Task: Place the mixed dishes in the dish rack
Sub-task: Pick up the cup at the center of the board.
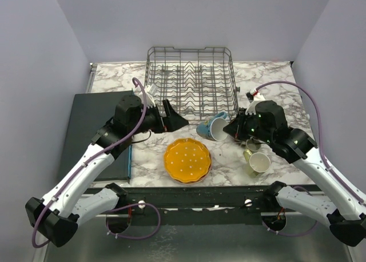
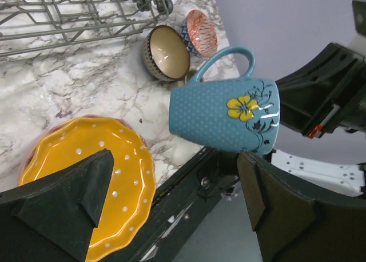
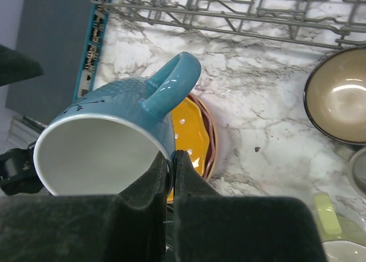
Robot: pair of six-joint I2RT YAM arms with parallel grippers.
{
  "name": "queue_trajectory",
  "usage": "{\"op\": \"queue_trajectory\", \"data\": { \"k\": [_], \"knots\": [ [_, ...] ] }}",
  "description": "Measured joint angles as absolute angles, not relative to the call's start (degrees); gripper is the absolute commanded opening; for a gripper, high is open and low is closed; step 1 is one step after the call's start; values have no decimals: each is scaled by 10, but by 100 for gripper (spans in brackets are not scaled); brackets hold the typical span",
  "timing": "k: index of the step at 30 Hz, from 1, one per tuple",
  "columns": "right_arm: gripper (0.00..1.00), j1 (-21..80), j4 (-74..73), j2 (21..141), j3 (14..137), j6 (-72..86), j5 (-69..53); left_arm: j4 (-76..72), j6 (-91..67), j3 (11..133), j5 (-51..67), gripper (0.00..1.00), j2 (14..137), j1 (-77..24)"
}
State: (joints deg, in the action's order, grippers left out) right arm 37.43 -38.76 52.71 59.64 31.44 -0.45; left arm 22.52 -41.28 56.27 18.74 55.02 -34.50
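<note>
Your right gripper [image 3: 172,159] is pinching the rim of the light blue ceramic mug with the yellow flower [image 2: 223,124]. It is holding the mug tipped on its side over the white marble-patterned tabletop [image 1: 251,73], just in front of the grey wire dish rack [image 1: 189,82]. Your left gripper [image 1: 176,115] is hanging wide open beside the mug, gripping nothing.

You are looking at a task that seems barely begun. No dish is showing among the rack's tines, and this mug looks like the first piece going in.

Waiting on the tabletop are:
- the orange scalloped plate with white dots [image 1: 187,160], lying on a pinkish plate [image 3: 213,137]
- the pale yellow-green mug [image 1: 258,162]
- the dark-rimmed bowl with a beige inside [image 2: 166,53]
- the small red-patterned bowl [image 2: 201,33]
</note>
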Motion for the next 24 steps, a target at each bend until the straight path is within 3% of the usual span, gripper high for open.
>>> {"op": "queue_trajectory", "data": {
  "k": [8,24],
  "knots": [
    [1,374,-324,520,584,305,-58,156,-472,527,341,99,564,-223],
    [1,310,-199,547,580,298,-210,-47,-645,446,565,99,547,-98]
  ]
}}
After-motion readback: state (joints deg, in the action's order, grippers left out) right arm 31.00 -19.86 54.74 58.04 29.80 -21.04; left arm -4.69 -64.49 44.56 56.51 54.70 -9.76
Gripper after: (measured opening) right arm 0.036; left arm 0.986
